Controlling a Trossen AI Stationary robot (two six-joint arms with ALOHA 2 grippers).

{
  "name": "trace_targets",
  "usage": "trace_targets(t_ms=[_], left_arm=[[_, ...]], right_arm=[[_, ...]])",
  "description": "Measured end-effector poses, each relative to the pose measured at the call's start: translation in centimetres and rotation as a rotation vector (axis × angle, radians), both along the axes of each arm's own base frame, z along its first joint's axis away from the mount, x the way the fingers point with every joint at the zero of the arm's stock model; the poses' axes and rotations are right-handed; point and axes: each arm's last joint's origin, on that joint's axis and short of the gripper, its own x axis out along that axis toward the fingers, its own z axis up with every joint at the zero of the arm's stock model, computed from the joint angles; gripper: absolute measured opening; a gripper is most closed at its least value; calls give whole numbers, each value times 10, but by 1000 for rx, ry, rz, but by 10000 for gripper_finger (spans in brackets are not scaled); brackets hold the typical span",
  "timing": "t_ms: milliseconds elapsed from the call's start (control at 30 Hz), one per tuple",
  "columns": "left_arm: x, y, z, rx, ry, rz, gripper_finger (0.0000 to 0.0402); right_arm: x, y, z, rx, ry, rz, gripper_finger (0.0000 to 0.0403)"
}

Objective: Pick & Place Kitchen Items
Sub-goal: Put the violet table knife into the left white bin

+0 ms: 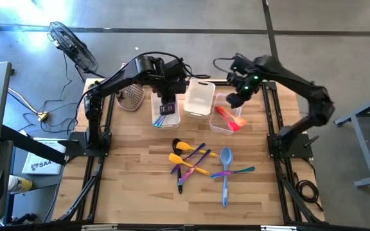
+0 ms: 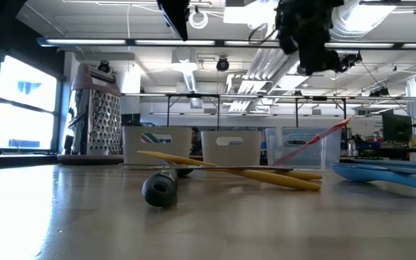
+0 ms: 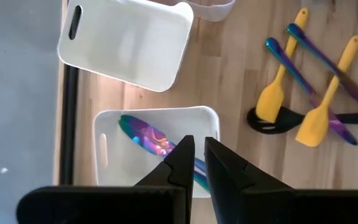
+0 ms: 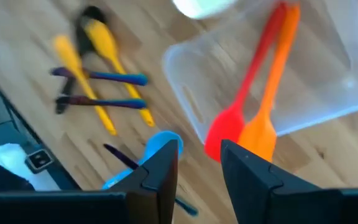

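Observation:
Several slim utensils lie in a heap on the wooden table [image 1: 140, 192]: yellow spatulas [image 1: 186, 152], a black spoon [image 1: 176, 142], a blue spoon [image 1: 225, 158] and iridescent purple ones [image 1: 201, 155]. A red spatula [image 4: 244, 99] and an orange spatula [image 4: 272, 87] lean in the right clear tub [image 1: 227, 122], blades on its near rim. My right gripper [image 4: 199, 163] hangs open above them, holding nothing. An iridescent utensil [image 3: 146, 135] lies in the left tub [image 3: 107, 155]. My left gripper [image 3: 199, 154] hovers shut high above that tub.
An empty white tub [image 1: 199, 98] stands between the two filled ones along the far edge. A metal grater [image 2: 96, 115] stands at the far left. Bare wood shows along the near edge and on both sides of the utensil heap.

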Motion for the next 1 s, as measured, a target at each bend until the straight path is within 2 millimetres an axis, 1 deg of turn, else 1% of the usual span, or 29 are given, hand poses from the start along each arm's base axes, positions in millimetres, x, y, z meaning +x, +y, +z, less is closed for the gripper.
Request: trace_targets(t_ms=[100, 233, 367, 467, 600, 733, 833, 1000], left_arm=[[0, -1, 0, -38, -11, 11, 31], [1, -2, 0, -94, -26, 47, 31], [1, -4, 0, -194, -47, 96, 31], [3, -12, 0, -242, -52, 123, 31], [8, -32, 0, -257, -48, 122, 31], [13, -56, 1, -257, -57, 141, 31], [17, -76, 2, -255, -81, 164, 31], [19, -111, 2, -237, -99, 194, 31]], right_arm=[[-14, 14, 21, -75, -92, 29, 115], [-33, 33, 44, -159, -199, 64, 114], [-50, 53, 62, -229, -283, 117, 113], [-61, 68, 71, -289, -335, 187, 113], [-73, 82, 80, -374, -389, 257, 113], [-82, 94, 86, -401, -441, 309, 113], [-87, 103, 89, -386, -484, 348, 113], [-92, 113, 94, -292, -568, 389, 113]])
